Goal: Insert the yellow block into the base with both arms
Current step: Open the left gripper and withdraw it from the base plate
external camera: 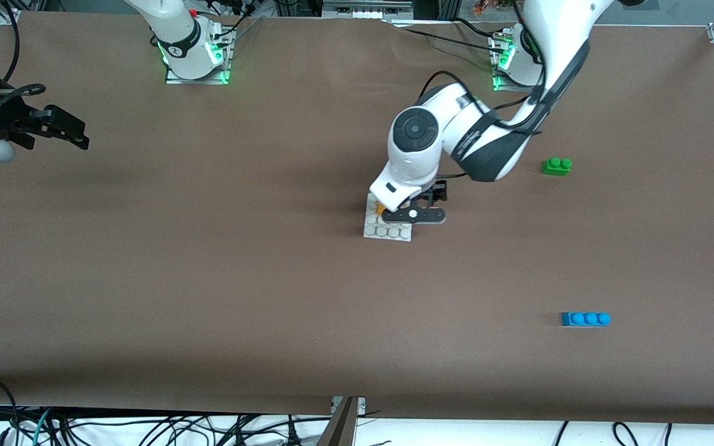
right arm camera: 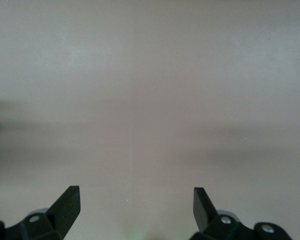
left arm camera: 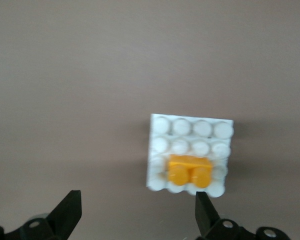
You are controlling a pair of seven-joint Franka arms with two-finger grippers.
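Your small orange-yellow plastic two-stud block (left arm camera: 189,171) sits on the flat white studded plastic base (left arm camera: 190,131) mid-bench. The left pincer (left arm camera: 135,212) hovers above it, spread wide and empty. The right pincer (right arm camera: 135,210) waits, agape, holding nothing. The block looks light, rigid, slick: pinch its flat sides.

Left white jointed arm (external camera: 456,133) reaches from its base down to mid-counter, wrist bent low, black two-finger left gripper (left arm camera: 135,212) pointing down well above the surface, fingers (left arm camera: 67,212) spread wide, nothing between them. Right white arm (external camera: 174,31) waits at its end of the counter; black right gripper (right arm camera: 135,210) hangs over bare surface, fingers (right arm camera: 65,207) wide apart, holding nothing.
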